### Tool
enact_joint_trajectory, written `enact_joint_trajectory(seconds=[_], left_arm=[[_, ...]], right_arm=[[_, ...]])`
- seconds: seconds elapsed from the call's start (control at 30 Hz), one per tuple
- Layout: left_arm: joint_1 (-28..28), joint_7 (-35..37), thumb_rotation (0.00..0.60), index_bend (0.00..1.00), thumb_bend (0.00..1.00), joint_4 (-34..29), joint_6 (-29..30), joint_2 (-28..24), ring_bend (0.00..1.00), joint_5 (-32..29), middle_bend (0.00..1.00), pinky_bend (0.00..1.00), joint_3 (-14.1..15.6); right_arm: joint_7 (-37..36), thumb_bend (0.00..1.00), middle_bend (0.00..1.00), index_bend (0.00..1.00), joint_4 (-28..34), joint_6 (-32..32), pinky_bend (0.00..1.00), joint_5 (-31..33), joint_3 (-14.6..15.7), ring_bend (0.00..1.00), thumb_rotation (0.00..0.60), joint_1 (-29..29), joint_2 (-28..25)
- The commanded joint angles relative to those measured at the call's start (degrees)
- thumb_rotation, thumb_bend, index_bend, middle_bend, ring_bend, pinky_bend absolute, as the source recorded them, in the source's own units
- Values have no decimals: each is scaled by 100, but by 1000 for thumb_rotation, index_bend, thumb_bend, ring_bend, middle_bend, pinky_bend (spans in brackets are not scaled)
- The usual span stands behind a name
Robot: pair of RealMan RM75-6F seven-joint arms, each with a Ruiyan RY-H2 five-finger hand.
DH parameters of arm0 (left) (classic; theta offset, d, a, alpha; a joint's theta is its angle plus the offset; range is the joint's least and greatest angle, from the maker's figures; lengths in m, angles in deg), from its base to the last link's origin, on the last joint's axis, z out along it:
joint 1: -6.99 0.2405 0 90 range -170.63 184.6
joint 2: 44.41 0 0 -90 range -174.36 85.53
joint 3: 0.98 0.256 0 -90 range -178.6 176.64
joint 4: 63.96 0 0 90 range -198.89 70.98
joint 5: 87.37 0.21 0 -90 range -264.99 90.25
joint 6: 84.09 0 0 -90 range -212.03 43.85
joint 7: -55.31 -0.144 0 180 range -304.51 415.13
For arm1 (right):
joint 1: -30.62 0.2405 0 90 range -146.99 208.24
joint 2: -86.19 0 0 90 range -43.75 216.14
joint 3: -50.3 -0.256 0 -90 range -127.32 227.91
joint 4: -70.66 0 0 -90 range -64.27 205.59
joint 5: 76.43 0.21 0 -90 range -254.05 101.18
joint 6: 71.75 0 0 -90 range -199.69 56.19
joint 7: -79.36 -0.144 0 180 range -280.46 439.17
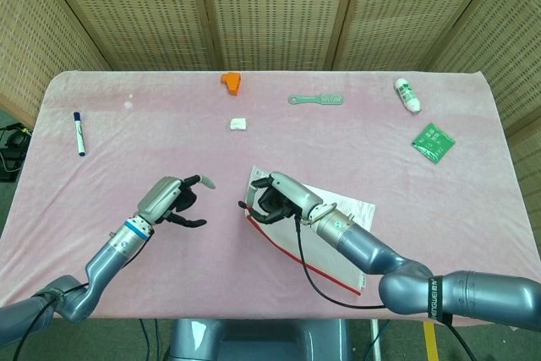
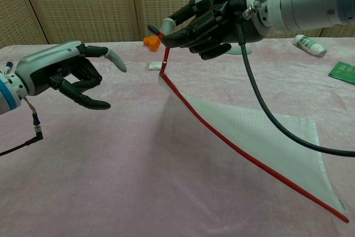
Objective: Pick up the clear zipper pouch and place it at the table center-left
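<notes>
Now right hand pinches the clear zipper pouch; left hand spread nearby.

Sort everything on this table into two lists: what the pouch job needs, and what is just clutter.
Needed: clear zipper pouch with red zip edge; right robot hand pinching its zip end; left robot hand, empty beside it.

Clutter: blue marker pen; orange block; green comb; white bottle; green packet; small white lump.
</notes>
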Motion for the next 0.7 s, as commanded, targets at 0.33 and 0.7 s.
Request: enact_joint_trajectory(seconds=[0.33,0.7], left_arm=[[-522,427,600,361,0,-162,-335,366,813,-340,946,811,-161],[-762,164,600,362,0,-264,-404,543,814,-493,946,811,-208]], right_arm=[[117,793,991,770,78,16,1000,114,-24,937,600,12,-127],[136,792,991,770,62,-11,1000,137,-26,937,600,-7,-118]])
